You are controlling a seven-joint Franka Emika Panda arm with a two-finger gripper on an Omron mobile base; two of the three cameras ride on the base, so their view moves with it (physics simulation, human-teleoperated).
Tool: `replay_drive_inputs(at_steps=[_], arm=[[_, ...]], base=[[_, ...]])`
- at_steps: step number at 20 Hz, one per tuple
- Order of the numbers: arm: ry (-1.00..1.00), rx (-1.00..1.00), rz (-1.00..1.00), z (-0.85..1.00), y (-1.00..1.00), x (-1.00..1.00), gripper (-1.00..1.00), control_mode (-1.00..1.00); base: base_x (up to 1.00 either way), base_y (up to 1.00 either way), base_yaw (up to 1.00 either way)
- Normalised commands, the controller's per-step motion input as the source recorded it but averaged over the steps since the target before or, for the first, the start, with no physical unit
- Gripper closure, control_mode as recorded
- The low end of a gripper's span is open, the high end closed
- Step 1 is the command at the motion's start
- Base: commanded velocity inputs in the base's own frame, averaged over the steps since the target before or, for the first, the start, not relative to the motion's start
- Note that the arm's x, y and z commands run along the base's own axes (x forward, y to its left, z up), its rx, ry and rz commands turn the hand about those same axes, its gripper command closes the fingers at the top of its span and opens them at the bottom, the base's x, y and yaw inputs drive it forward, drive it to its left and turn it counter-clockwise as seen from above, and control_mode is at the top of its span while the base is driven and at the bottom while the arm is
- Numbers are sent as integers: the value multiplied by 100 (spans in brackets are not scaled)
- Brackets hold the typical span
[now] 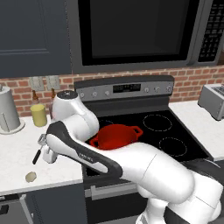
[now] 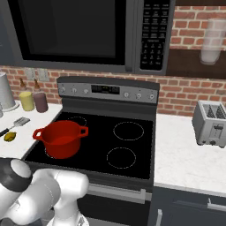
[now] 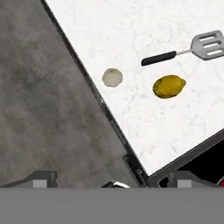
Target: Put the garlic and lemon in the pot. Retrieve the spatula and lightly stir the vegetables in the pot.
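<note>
The red pot [image 1: 116,136] stands on the front left burner of the stove, also seen in the right base view [image 2: 62,139]. On the white counter to its left lie the pale garlic [image 3: 112,77], the yellow lemon [image 3: 169,86] and the spatula [image 3: 183,51], whose slotted head points away from the counter edge. The garlic [image 1: 30,176] sits nearest the front edge. My gripper [image 3: 113,180] hovers above the counter's front edge, looking down on all three. It is open and empty, touching none of them. In the left base view my hand [image 1: 45,152] covers the lemon.
A yellow jar [image 1: 38,115] and a paper towel roll stand at the back of the left counter. A toaster [image 2: 211,123] sits on the counter right of the stove. A microwave [image 2: 88,31] hangs above the stove. The grey floor [image 3: 43,109] lies beyond the counter edge.
</note>
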Motion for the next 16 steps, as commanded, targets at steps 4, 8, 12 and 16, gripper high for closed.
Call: replay_drive_inputs(at_steps=[4, 8, 12, 16], arm=[[7, 0, 3, -82, 81, 39, -100, -100], [17, 4, -1, -69, 74, 57, -100, -100], [19, 1, -18, -42, 62, 40, -100, -100], [17, -2, -36, -58, 60, 6, -100, -100]], base=[[0, 0, 0], [0, 0, 0], [0, 0, 0], [0, 0, 0]])
